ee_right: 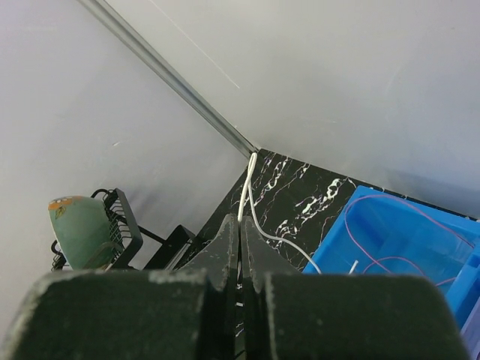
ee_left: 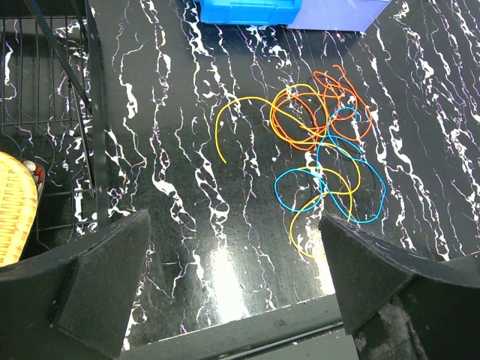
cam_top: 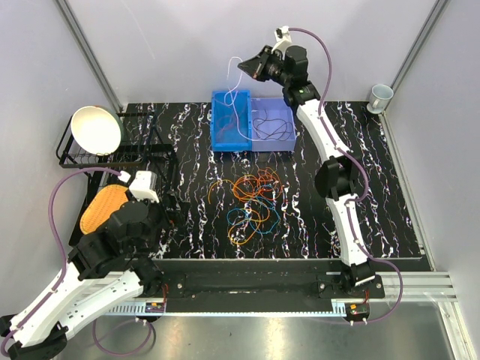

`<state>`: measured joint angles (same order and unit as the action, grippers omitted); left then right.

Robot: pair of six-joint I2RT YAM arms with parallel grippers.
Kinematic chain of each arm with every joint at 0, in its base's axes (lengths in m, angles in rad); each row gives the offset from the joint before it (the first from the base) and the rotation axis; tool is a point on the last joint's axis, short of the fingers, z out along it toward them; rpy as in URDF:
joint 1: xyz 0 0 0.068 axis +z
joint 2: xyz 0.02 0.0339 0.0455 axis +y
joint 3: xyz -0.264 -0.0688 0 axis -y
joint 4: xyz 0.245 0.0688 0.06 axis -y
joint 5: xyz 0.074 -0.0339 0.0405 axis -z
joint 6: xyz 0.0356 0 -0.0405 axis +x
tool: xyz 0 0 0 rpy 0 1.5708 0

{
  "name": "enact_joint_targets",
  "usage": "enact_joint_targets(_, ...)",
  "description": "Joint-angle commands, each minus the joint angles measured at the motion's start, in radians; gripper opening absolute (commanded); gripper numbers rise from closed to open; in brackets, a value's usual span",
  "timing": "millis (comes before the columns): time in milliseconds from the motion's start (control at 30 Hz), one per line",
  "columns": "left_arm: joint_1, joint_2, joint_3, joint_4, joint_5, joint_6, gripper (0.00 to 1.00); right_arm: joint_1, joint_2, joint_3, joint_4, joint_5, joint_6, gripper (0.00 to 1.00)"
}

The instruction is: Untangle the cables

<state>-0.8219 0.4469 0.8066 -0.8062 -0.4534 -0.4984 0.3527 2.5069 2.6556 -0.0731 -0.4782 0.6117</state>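
Pinching a white cable (ee_right: 251,166), the right claw (ee_right: 241,223) is fully closed.

black white-veined table (cam_top: 187,217): tangled cables (cam_top: 251,202) mid-table, blue bin (cam_top: 225,142) touching lilac bin (cam_top: 274,144) at far edge, black wire rack (cam_top: 71,159) far left.

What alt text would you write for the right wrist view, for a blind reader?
The right gripper, shut, pinches a thin white cable that loops upward, then trails down toward a blue bin at lower right. Behind lie a black marbled table and, at left, a wire rack holding a bowl.
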Motion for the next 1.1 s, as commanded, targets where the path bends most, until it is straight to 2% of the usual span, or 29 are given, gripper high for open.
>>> enact_joint_targets(0, -0.003, 0.000, 0.003, 0.048, -0.021, 0.003, 0.99, 0.005, -0.183, 0.015, 0.047, 0.009, -0.053, 0.00)
enact_joint_targets(200, -0.002, 0.000, 0.005, 0.048, -0.019, 0.003, 0.99, 0.028, -0.299, 0.018, 0.048, 0.024, -0.110, 0.00)
enact_joint_targets(333, -0.003, -0.004, 0.005, 0.047, -0.021, 0.003, 0.99, 0.031, -0.315, 0.047, 0.064, 0.013, -0.107, 0.00)
enact_joint_targets(1067, -0.002, 0.001, 0.005, 0.048, -0.018, 0.001, 0.99, 0.032, -0.071, 0.107, 0.165, 0.021, -0.075, 0.00)
